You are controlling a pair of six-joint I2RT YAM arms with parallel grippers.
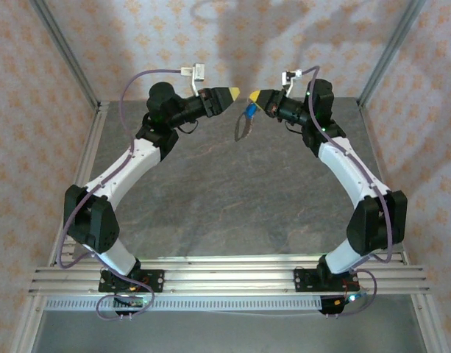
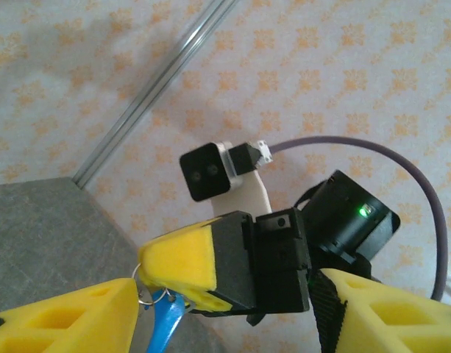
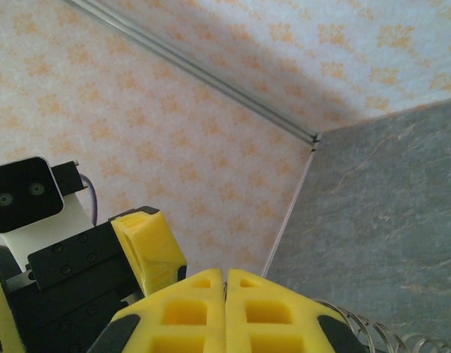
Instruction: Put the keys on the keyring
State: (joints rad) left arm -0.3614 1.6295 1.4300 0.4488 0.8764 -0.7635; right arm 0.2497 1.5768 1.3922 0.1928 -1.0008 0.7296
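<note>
— Start at the left. How did the left pincer (image 1: 229,94) stand?
— Open. In its own wrist view its two yellow fingers (image 2: 63,318) sat well apart, one at each lower corner, and it held nothing. It was raised above the desk (image 1: 232,198) with its tip aimed at the right pincer (image 1: 254,96). The two tips were near each other but apart.
— What hung across from it?
— Just off its tip and a little lower was the keyring (image 1: 240,131), a thin tan loop drooping in the air, clear of the desk.
— And the key (image 1: 249,110)?
— At the top of that loop, right under the tip of the right pincer. Seen from the left wrist, its blue head (image 2: 165,323) dangled from a small wire ring (image 2: 141,285) that touched that tip. I could not make out the blade.
— So the right pincer had hold of something?
— Yes. Its fingers (image 3: 188,312) were pressed together with no gap, closed on the top of the keyring, with the key and the loop hanging beneath. In its wrist view a stretch of the coiled band (image 3: 365,327) showed beside the base of those fingers, on the side toward the desk. How the key joined the loop was too small to tell
</note>
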